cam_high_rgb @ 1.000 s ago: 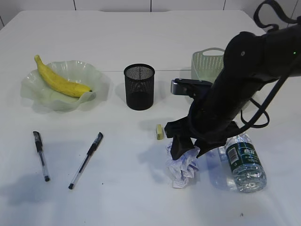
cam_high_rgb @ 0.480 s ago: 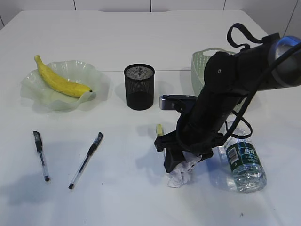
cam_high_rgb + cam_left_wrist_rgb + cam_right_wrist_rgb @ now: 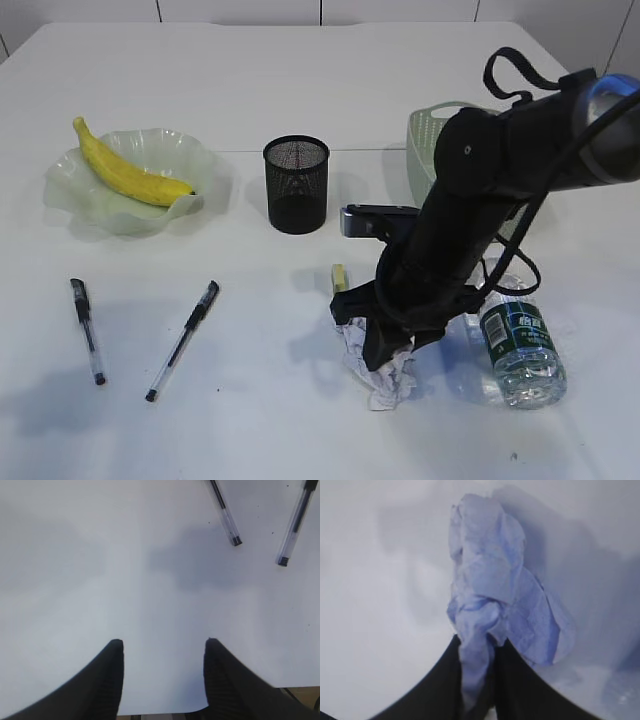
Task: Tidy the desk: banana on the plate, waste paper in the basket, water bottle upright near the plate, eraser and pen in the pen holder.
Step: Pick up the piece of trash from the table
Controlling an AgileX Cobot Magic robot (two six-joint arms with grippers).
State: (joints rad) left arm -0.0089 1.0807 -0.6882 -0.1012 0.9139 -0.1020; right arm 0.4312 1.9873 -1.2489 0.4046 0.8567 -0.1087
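Right wrist view: right pincer (image 3: 479, 647) pinching waste paper (image 3: 492, 585); table (image 3: 365, 605) around.

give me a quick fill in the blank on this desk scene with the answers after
1. The right gripper is shut on the ____.
2. The banana lies on the ____.
3. The water bottle is lying on its ____.
4. The left gripper is ____ and holds nothing.

Missing words: waste paper; plate; side; open

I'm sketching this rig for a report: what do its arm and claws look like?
The right arm is bulky matte black with looping black cables and a silvery wrist block. Both the left claw and right claw have tapered black fingers, the left's finely ribbed.
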